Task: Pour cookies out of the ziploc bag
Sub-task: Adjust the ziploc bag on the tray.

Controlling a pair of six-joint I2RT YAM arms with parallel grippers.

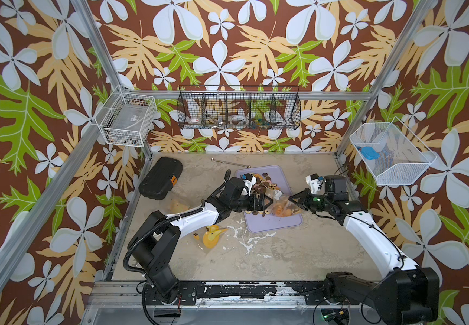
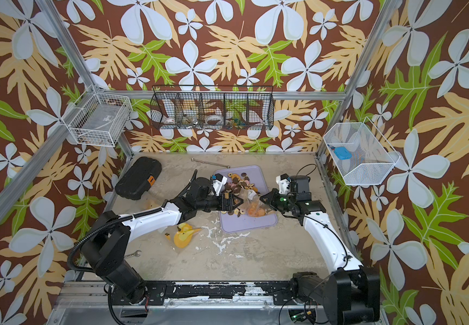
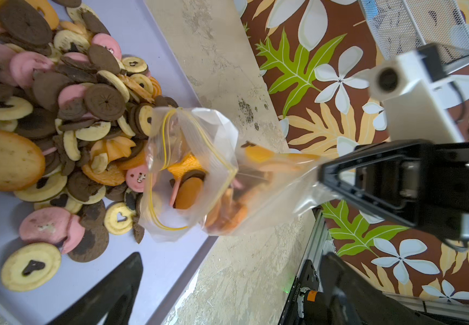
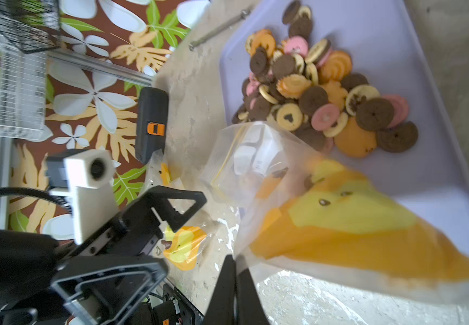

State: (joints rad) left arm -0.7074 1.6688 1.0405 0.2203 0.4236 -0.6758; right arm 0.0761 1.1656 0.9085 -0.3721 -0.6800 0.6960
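The clear ziploc bag (image 1: 281, 206) (image 2: 251, 206) hangs tilted over the lavender tray (image 1: 278, 222), its yellow-zippered mouth open toward the pile of cookies (image 1: 264, 183) (image 3: 73, 112). The pile holds brown, pink, orange and pale cookies. Several orange and brown ones lie inside the bag (image 3: 199, 174). My right gripper (image 4: 236, 260) is shut on the bag's bottom corner (image 4: 340, 225). The left gripper (image 3: 233, 259) (image 1: 267, 201) stands open beside the bag's mouth, with nothing between its fingers.
A black case (image 1: 161, 178) lies at the back left, with a metal rod (image 1: 229, 162) behind the tray. A yellow-orange bag (image 1: 212, 236) and a smaller clear bag (image 1: 178, 205) lie near the left arm. Wire baskets (image 1: 239, 111) hang on the walls.
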